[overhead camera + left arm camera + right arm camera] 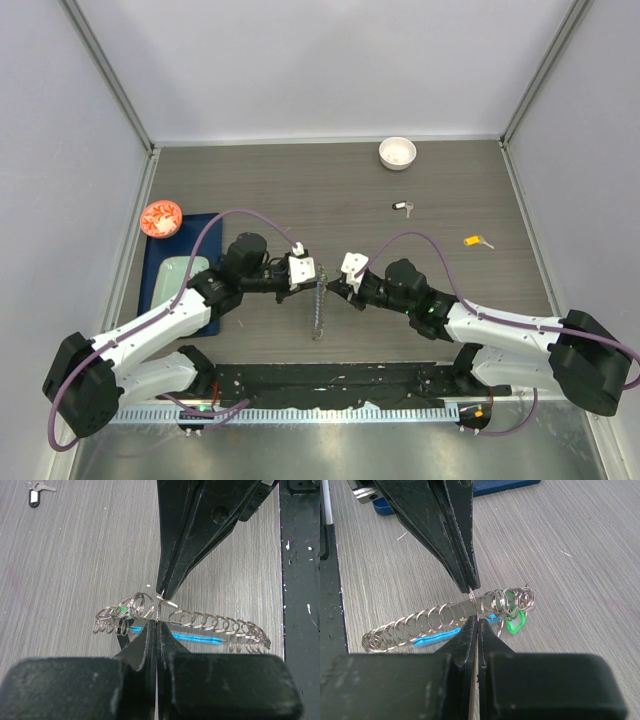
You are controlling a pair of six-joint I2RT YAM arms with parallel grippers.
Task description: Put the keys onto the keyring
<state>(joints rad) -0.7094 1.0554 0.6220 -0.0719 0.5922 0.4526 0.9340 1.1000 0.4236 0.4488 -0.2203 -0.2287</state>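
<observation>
Both left tool [156,623] and right tool [476,620] tip to tip, each seemingly clamped on the keyring [210,622]

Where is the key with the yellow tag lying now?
In the top view, the yellow-tagged key lies on the right side of the table, beyond the right arm, to the right of the black-tagged key and nearer than the white bowl.

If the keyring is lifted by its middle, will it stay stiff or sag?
Probably stiff: the keyring is one springy coiled wire, so its ends would likely stay out straight. The thin, shiny coils look slippery and may slide in a pinch. Being a springy coil, it would likely keep its shape when pushed, not bunch up.
</observation>
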